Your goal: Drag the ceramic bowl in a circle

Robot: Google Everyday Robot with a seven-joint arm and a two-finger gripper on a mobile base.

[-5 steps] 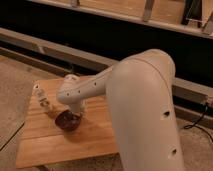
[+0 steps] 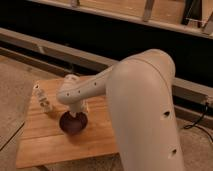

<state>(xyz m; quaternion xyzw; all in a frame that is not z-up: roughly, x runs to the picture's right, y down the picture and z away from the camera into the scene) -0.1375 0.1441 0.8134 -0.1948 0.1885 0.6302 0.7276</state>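
Note:
A dark maroon ceramic bowl (image 2: 73,123) sits on the wooden table (image 2: 60,145), a little left of its middle. My white arm reaches from the right across the table, and its wrist points down right over the bowl. My gripper (image 2: 75,116) is at the bowl's rim, mostly hidden by the wrist and the bowl.
A small clear bottle with a pale label (image 2: 43,100) stands at the table's back left, close to the bowl. A pale object (image 2: 71,78) lies at the back edge behind the arm. A metal rail and dark wall run behind the table. A black cable (image 2: 196,125) lies on the floor at right.
The bowl has shifted slightly toward the table's front; the wrist over it and the bottle have not moved.

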